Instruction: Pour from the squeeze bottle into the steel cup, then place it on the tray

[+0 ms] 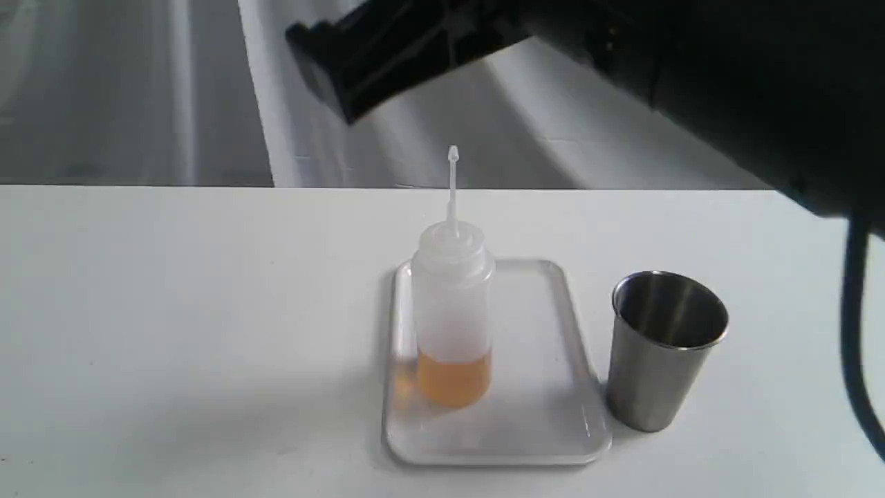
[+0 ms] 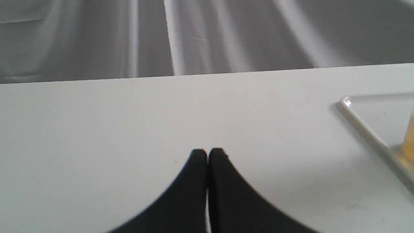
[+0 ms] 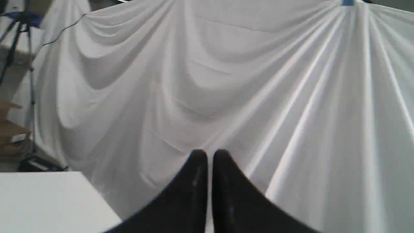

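On the near middle of the white table (image 1: 173,332), the tray (image 1: 546,422) is lying flat. The squeeze bottle (image 1: 453,311) is standing upright on it, toward the tray's left side. Amber-orange liquid is filling only the bottom part of the bottle. Above the cone nozzle, a thin white strap with its small cap (image 1: 453,153) is pointing straight up. The steel cup (image 1: 660,360) is standing upright on the table just beside the tray's right edge, mouth upward. I cannot tell whether the cup and the tray's rim are touching.

The right gripper (image 3: 209,154) is hanging high toward the near side of the table, well above the bottle and apart from it. Its two black fingers are clenched together with only a sliver of gap and are holding nothing. Its black arm (image 1: 726,76) is reaching in from the right, and its wrist camera is facing the draped white cloth (image 3: 226,81) behind the table.

The left gripper (image 2: 207,152) is hovering over bare tabletop to the left of the tray, with its fingers likewise pressed together on nothing. Through its wrist camera I am catching one rounded corner of the tray and a sliver of the amber liquid.
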`<control>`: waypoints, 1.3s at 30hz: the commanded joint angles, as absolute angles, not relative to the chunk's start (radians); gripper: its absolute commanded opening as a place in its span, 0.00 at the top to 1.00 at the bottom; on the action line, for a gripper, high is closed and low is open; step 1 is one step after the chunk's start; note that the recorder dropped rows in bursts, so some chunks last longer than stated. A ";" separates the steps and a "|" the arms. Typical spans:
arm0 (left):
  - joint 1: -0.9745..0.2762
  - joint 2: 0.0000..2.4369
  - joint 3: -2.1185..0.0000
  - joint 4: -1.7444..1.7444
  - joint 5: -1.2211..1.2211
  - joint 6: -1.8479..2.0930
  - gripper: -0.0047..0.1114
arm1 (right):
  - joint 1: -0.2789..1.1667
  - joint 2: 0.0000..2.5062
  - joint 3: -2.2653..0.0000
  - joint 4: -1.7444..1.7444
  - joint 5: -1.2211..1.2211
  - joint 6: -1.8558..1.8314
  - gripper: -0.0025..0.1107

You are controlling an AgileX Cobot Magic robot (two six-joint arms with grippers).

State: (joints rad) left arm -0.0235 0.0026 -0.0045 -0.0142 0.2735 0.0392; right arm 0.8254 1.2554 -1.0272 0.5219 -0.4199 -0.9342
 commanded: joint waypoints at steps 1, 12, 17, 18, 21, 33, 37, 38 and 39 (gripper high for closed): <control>-0.022 0.000 0.000 -0.015 0.266 0.037 0.96 | 0.830 1.213 -1.020 0.371 -0.284 -0.872 0.98; -0.022 0.000 0.000 -0.015 0.266 0.033 0.96 | 0.828 1.077 -1.020 -0.036 -0.046 -0.176 0.98; -0.022 0.000 0.000 -0.015 0.266 0.036 0.96 | 0.828 1.008 -1.020 -0.187 0.194 0.120 0.98; -0.022 0.000 0.000 -0.015 0.266 0.036 0.96 | 0.828 0.997 -1.016 -0.209 0.209 0.147 0.98; -0.022 0.000 0.000 -0.015 0.266 0.036 0.96 | 0.828 0.950 -0.975 -0.267 0.219 0.208 0.98; -0.022 0.000 0.000 -0.015 0.266 0.034 0.96 | 0.828 0.711 -0.706 -0.277 0.221 0.210 0.98; -0.022 0.000 0.000 -0.015 0.266 0.034 0.96 | 0.828 0.654 -0.639 -0.277 0.223 0.210 0.98; -0.022 0.000 0.000 -0.015 0.266 0.034 0.96 | 0.828 0.651 -0.630 -0.277 0.223 0.210 0.98; -0.022 0.000 0.000 -0.015 0.266 0.034 0.96 | 0.828 0.644 -0.624 -0.277 0.223 0.210 0.98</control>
